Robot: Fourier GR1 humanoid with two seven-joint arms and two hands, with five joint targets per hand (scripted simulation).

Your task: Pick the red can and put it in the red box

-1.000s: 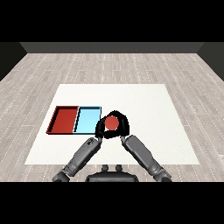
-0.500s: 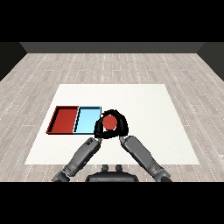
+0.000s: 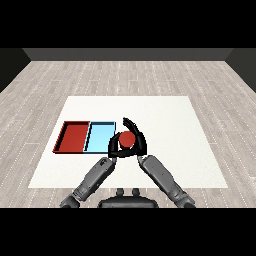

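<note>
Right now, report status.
Right robot hand opening off red can. Left robot hand alongside, grip unclear. Can beside light blue tray, red tray beyond.

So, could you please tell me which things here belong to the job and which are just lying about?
Job:
- red can
- red tray
- right hand, opening off the can

Lying about:
- light blue tray
- left hand, beside the can

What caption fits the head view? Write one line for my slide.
Right hand opening off the red can beside the light blue tray, red tray further left.
</note>
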